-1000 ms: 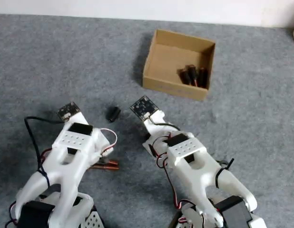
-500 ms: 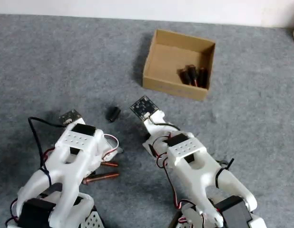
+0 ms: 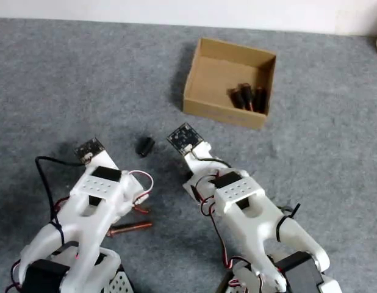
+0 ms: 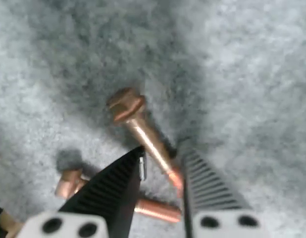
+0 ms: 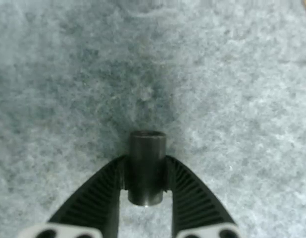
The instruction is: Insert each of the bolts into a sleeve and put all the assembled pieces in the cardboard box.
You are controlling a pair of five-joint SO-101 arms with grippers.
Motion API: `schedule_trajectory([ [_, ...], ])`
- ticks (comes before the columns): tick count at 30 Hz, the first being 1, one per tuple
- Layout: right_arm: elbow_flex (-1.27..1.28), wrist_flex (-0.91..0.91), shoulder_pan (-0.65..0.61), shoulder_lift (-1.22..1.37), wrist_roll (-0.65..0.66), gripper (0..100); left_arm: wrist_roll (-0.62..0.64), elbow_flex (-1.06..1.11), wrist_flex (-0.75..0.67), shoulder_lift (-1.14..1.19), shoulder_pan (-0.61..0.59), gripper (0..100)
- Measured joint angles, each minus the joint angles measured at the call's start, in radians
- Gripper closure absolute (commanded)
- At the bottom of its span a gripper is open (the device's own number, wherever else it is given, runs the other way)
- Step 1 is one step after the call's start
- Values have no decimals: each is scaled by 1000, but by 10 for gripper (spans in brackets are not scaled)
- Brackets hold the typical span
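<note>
My left gripper point(image 4: 163, 154) is closing on the shaft of a copper bolt point(image 4: 127, 106), whose hex head sticks out beyond the fingertips above the carpet. A second copper bolt point(image 4: 150, 209) point(image 3: 131, 227) lies on the carpet beneath the fingers, beside the left arm point(image 3: 97, 195). My right gripper point(image 5: 145, 166) is shut on a black sleeve point(image 5: 146, 171), held with its open end pointing away from the wrist. Another black sleeve point(image 3: 145, 146) lies loose between the two arms. The cardboard box point(image 3: 204, 107) stands at the back with several assembled pieces point(image 3: 247, 96) in its right corner.
Grey carpet covers the whole table. The right arm point(image 3: 240, 198) sits close beside the left one, its wrist board point(image 3: 183, 137) near the loose sleeve. Open carpet stretches between the arms and the box.
The two bolts lay side by side by the left arm; one has shifted nearer to the front edge and lies alone, while the left gripper is closing on the other. The right arm kept still.
</note>
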Motion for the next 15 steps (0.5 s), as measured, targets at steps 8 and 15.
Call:
schedule_trajectory([
  [8,0,0,0,0,0,995,-2,-15,2,14,-11,994],
  [15,0,0,0,0,0,995,-91,-97,83,17,-14,994],
])
